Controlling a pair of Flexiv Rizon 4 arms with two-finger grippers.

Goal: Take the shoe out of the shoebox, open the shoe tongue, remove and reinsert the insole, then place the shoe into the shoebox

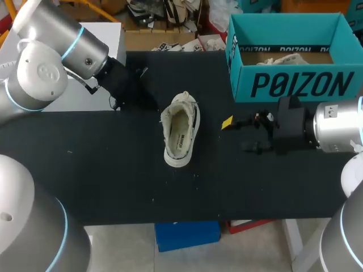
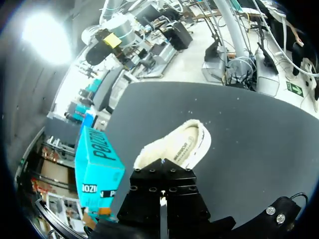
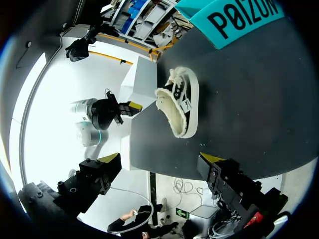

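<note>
**Closing in on the shoe with my left claw**

Standing upright on its sole, one shoe (image 1: 182, 127) sits alone on the table (image 1: 113, 181), out of the box. One teal shoebox (image 1: 295, 85) stands well apart from the shoe, beyond it on my right. Something pale lies inside the box, but I cannot tell what. One insole (image 2: 185, 144) lies flat inside the shoe.

I count two claws. My right claw (image 1: 237, 135) hangs near the shoe's right side with its yellow tips spread wide and nothing between them. My left claw (image 1: 122, 85) hangs off the shoe's left side, clear of it. It is shut.

As I judge it, the work now is on the shoe itself: tongue first, then insole. The lace end points away from me and the tongue is too small to pick out. To do this well, one claw should pin the shoe's side wall so it cannot skid on the table. The other should come in from above and pinch only the soft edge it wants. Catching the shoe's rim along with it would lift the whole shoe.
</note>
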